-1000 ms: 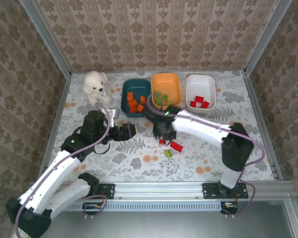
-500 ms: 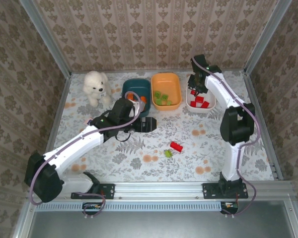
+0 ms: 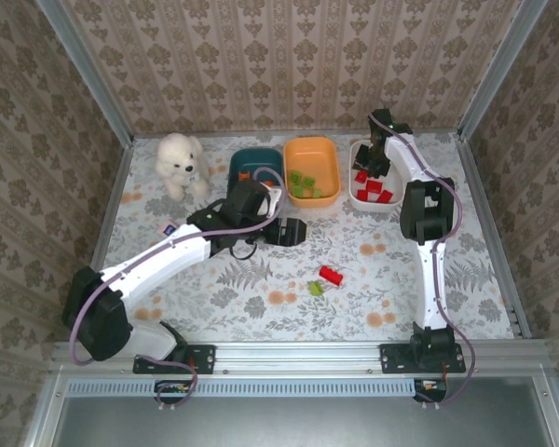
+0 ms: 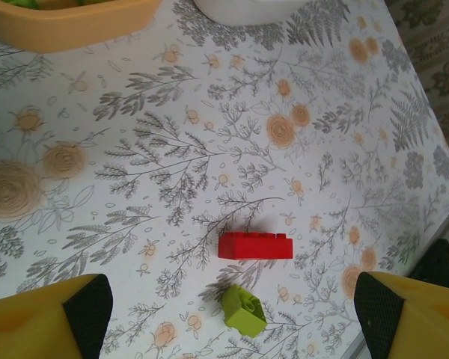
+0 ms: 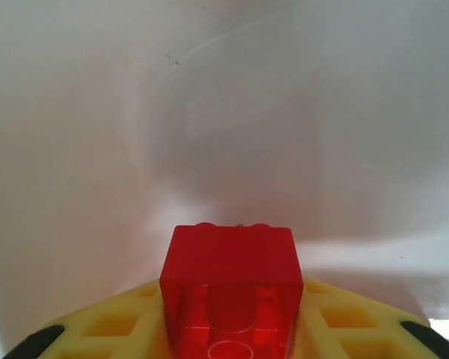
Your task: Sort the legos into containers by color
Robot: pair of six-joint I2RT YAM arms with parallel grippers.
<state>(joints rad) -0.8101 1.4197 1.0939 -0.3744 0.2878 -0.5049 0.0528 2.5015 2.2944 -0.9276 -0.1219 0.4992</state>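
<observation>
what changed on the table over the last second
The right hand took a red brick from mid-table and carried it to the white tub. The left hand, open, reached toward the centre. The loose red brick, green brick, teal tub, orange tub and plush bear stayed put.

Bright even light, soft shadows, slight glare

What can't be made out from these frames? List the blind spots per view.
- Teal tub: in the top view, the left arm covers its near half, so its bricks can't be counted.
- Red brick at the right hand: the right wrist view is too close to tell whether it's clamped or loose.
- Orange tub and white tub: cut off by the top edge of the left wrist view.
</observation>
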